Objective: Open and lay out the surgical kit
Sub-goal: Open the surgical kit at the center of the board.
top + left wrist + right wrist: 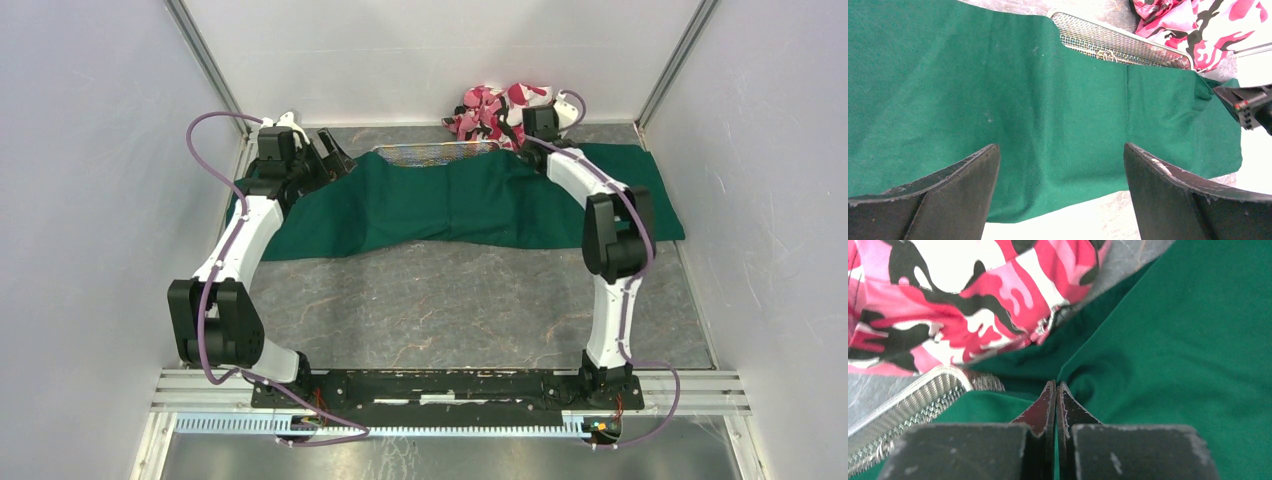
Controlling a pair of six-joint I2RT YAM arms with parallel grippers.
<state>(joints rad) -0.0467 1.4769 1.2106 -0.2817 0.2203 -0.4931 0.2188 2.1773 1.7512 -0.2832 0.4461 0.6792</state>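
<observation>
The dark green cloth (450,205) lies spread across the far half of the table and covers most of the silver wire-mesh tray (435,154). Only the tray's far rim shows, also in the left wrist view (1118,42) and the right wrist view (913,400). The steel instruments are mostly hidden under the cloth. My left gripper (338,160) is open and empty, hovering over the cloth's left part (1061,146). My right gripper (510,133) is shut, pinching a fold at the cloth's far edge by the tray's right end (1056,384).
The pink-white-black camouflage bundle (495,108) lies at the back, just behind the tray and the right gripper, and shows close in the right wrist view (948,300). White walls stand close on three sides. Grey tabletop (450,300) lies in front of the cloth.
</observation>
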